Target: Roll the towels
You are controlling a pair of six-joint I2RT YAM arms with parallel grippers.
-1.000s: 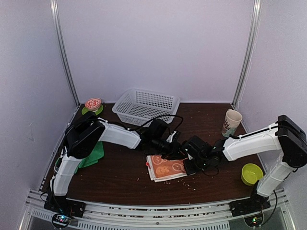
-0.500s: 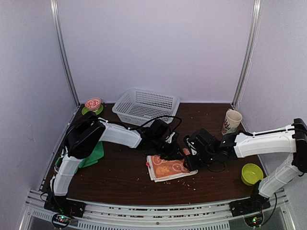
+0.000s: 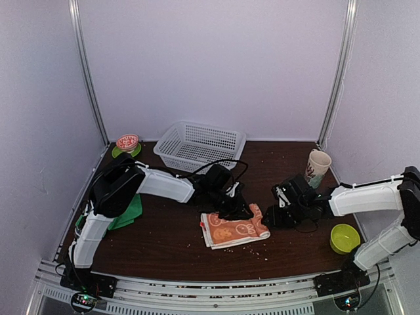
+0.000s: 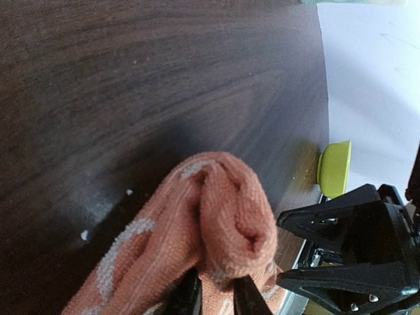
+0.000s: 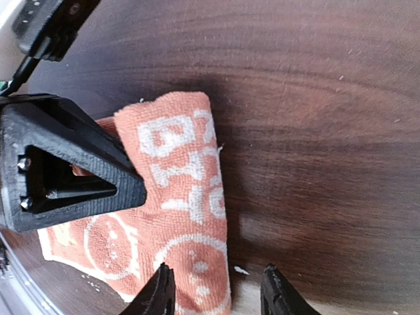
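The orange towel (image 3: 234, 230) has white cartoon faces and lettering on it, and the green towel (image 3: 126, 213) is plain and bright. The table (image 3: 170, 243) is dark brown woodgrain, the basket (image 3: 197, 157) is white, and the bowl (image 3: 344, 237) is lime green.

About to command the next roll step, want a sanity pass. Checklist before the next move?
1. Left pincer on orange towel: ok, shut on its turned-over edge.
2. Right pincer clear of cloth: cannot tell; open, straddling the towel's end.
3. Orange towel rolled: not ok, one edge turned over, rest flat.
4. Green towel rolled: not ok, crumpled beneath the left arm.
5. Cup out of the way: ok, upright beyond the right arm.
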